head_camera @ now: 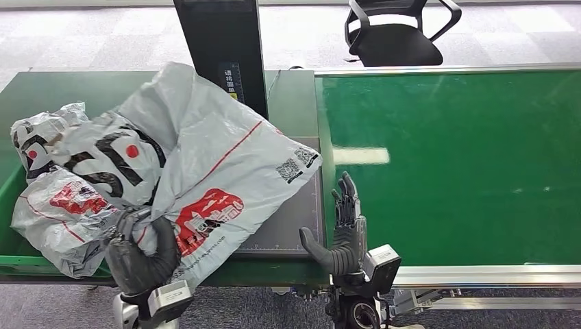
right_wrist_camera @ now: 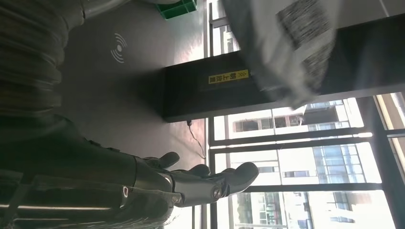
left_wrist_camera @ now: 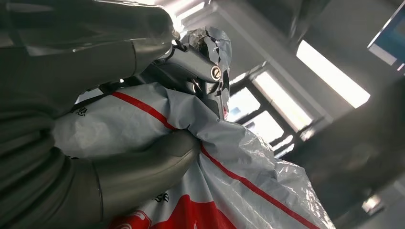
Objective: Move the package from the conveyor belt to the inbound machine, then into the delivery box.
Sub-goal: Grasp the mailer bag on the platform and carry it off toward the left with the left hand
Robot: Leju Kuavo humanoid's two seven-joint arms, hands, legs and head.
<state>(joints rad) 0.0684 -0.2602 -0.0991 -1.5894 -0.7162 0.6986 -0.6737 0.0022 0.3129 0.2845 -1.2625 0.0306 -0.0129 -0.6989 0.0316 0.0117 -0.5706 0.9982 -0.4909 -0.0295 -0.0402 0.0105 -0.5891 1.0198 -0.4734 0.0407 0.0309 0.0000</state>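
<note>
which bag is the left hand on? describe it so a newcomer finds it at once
Start at the black upright scanner left of the green belt. The bag is held tilted above the grey pad in front of it, its near edge gripped by the left hand. Unlike the crumpled bags in the green bin, it shows QR codes.

A parcel-sorting station set up in an office: a green conveyor belt beside a grey scanning platform, grey carpet tiles, an office chair, and tall windows facing buildings.

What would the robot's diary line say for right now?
left hand: grips grey package | package: over scanner plate, beside green bin | right hand: open, empty
</note>
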